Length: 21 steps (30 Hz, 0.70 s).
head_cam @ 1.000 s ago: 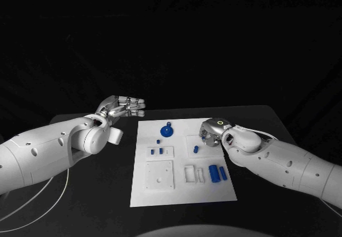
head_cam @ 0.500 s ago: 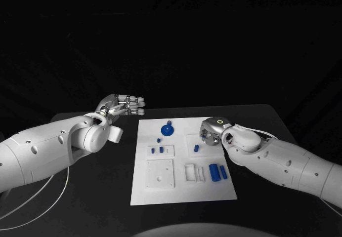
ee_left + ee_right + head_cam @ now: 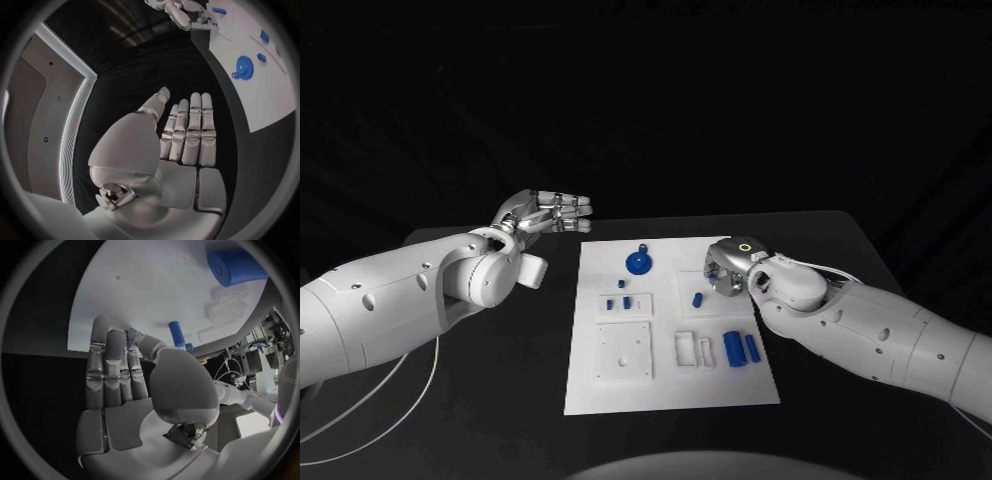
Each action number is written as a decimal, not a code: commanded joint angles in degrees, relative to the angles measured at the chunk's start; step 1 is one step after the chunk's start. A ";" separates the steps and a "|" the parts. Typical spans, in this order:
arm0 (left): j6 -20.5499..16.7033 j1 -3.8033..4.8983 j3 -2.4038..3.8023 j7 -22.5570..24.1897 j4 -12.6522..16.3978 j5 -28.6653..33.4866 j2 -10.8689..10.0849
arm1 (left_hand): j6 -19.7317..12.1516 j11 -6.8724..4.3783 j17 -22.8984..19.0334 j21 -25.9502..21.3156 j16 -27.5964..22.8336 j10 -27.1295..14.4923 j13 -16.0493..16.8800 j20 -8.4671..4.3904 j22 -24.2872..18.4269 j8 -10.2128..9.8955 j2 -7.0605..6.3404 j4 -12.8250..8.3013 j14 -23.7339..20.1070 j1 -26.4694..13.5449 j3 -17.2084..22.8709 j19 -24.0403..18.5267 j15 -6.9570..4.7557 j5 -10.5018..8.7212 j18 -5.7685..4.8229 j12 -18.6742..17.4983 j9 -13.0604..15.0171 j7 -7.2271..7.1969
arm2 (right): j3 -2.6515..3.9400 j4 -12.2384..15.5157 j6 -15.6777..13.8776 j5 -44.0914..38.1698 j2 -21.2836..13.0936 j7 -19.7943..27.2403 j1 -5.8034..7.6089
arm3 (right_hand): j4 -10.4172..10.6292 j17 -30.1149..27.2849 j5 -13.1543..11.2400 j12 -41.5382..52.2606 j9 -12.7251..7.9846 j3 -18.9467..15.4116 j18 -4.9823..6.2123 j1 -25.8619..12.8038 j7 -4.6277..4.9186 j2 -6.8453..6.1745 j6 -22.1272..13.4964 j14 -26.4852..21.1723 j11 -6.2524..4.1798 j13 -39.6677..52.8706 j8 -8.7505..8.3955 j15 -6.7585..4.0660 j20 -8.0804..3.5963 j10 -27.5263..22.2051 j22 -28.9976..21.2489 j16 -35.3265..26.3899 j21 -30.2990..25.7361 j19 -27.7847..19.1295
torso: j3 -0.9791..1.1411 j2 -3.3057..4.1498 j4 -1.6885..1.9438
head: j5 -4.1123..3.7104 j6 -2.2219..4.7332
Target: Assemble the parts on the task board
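Meanwhile, the left hand [image 3: 548,213] hovers empty, fingers straight, beside the board [image 3: 669,380]; the right hand [image 3: 727,270], over the board's edge, is closed, fingers curled in.

White task board [image 3: 668,390] on the black worktop [image 3: 516,380]; blue round part [image 3: 638,265] and blue cylinders [image 3: 743,349] on it. Both silver robot hands, left [image 3: 548,213] and right [image 3: 727,272], on white arms.

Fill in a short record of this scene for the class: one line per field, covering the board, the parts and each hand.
board: white task board flat on the black table
parts: blue round part at far end; two blue cylinders side by side near right edge
left hand: off the board, holds nothing
right hand: over the board's right edge; grasp unclear
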 commanded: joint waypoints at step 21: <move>0.56 0.10 0.06 -0.13 -2.10 0.52 0.69 | -0.08 0.03 -0.10 0.28 -0.14 -0.45 0.06 0.08 -0.22 -0.12 0.56 -0.45 -0.46 -0.02 0.08 0.27 -0.01 0.35 -0.67 0.24 -0.01 -0.08 | 4.16 10.13 -1.31 3.17 -3.35 0.57 1.34 | 1.48 0.31 -0.29 0.21 -0.07 -1.53 0.99 1.88 0.10 -0.03 0.33 0.07 -1.94 0.12 0.08 -0.28 -0.26 2.16 0.05 -0.41 -1.82 0.79 | -0.05 -0.07 0.06 | 1.10 0.30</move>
